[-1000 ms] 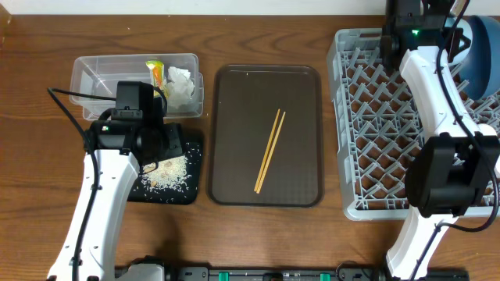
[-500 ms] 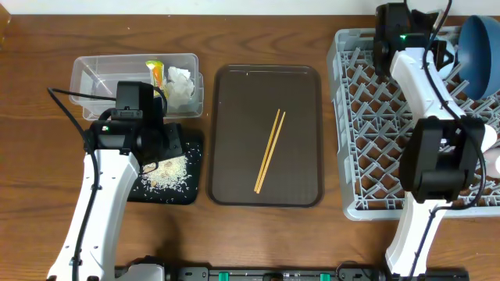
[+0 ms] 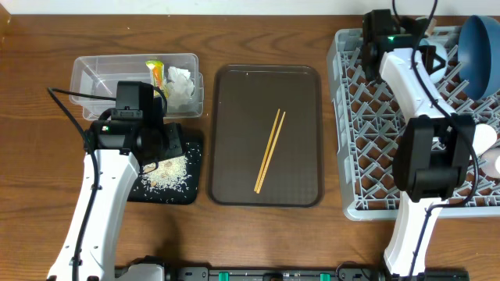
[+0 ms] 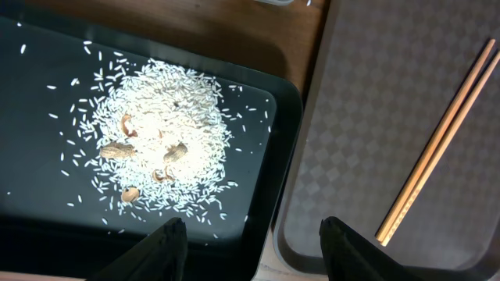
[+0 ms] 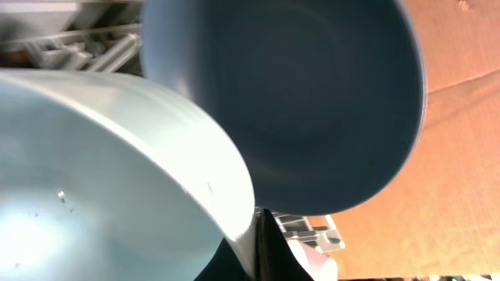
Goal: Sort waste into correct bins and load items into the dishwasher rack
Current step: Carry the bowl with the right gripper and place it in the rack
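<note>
**Nearly sorted: bowl goes in on edge, chopsticks wait**

Over at the far end of the dishwasher rack (image 3: 367,156), the right tool (image 5: 251,254) looked pinched onto the rim of the small light blue bowl (image 5: 101,172). It held the bowl tilted on edge just beside the large dark blue bowl (image 5: 312,101), which stood propped among the pegs. A rim grip made sense to me, since it left the bowl free to slot in upright next to its neighbour.

The left tool (image 4: 254,250) hung wide and empty over the right side of the black tray (image 4: 258,156). The rice scraps (image 4: 160,152) lay heaped in that tray. The snack wrapper (image 3: 156,72) and tissue (image 3: 181,82) sat in the clear tub (image 3: 94,74), so the waste seemed sorted, wet apart from dry.

The chopsticks (image 3: 269,150) lay alone on the brown tray (image 3: 234,117) mid-counter (image 3: 273,31), within the idle arm's reach. I took them for the likely next pick.
</note>
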Controlling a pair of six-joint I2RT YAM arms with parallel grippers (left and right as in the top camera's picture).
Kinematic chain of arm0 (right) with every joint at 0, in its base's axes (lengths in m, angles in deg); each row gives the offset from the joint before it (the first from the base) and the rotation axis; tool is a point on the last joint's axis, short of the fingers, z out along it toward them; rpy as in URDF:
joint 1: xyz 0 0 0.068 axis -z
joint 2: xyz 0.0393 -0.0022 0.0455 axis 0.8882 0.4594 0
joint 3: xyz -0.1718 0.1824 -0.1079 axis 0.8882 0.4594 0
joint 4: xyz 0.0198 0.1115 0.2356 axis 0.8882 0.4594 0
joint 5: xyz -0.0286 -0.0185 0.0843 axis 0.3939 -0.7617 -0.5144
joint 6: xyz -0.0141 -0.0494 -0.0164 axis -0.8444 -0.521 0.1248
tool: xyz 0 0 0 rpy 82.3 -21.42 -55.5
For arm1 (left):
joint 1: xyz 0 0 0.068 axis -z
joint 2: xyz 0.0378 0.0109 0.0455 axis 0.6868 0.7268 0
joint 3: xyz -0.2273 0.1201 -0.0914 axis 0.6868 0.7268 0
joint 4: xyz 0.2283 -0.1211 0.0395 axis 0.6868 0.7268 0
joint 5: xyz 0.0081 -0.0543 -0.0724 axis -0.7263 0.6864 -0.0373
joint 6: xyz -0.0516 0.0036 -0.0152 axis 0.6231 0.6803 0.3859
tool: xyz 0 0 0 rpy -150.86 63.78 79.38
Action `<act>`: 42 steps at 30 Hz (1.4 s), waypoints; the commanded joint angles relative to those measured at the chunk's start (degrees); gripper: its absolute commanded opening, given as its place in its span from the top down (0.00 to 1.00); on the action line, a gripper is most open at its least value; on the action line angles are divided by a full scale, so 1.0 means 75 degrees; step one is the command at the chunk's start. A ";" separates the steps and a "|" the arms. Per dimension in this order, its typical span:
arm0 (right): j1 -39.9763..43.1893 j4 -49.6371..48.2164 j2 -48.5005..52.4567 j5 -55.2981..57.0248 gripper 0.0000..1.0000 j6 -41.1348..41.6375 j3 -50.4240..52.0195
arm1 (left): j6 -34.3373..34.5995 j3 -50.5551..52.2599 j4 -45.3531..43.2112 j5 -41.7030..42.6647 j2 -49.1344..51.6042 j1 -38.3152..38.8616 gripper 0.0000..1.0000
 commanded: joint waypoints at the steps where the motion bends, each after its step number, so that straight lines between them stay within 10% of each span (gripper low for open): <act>1: -0.0195 0.0207 0.0411 -0.0997 0.97 0.0189 0.0058 | -0.0108 -0.0055 0.0023 -0.0067 -0.0044 0.0009 0.42; 19: -0.0662 0.1746 -0.0082 -0.3392 0.97 0.0933 0.0055 | -0.0108 -0.0055 0.0020 -0.0070 -0.0041 0.0009 0.42; 21: -0.0717 0.1728 -0.0417 -0.3398 0.88 0.0933 0.0055 | -0.0108 -0.0055 0.0020 -0.0070 -0.0044 0.0009 0.42; 25: -0.0799 0.1658 -0.1215 -0.3926 0.30 0.0927 0.0055 | -0.0108 -0.0055 0.0020 -0.0070 -0.0041 0.0009 0.42; 28: -0.0816 0.1638 -0.1696 -0.4433 0.12 0.0924 0.0055 | -0.0108 -0.0055 0.0020 -0.0070 -0.0041 0.0009 0.42; 42: -0.1300 0.1842 -0.2413 -1.0655 0.02 -0.0536 0.0058 | -0.0108 -0.0055 0.0017 -0.0070 -0.0041 0.0009 0.42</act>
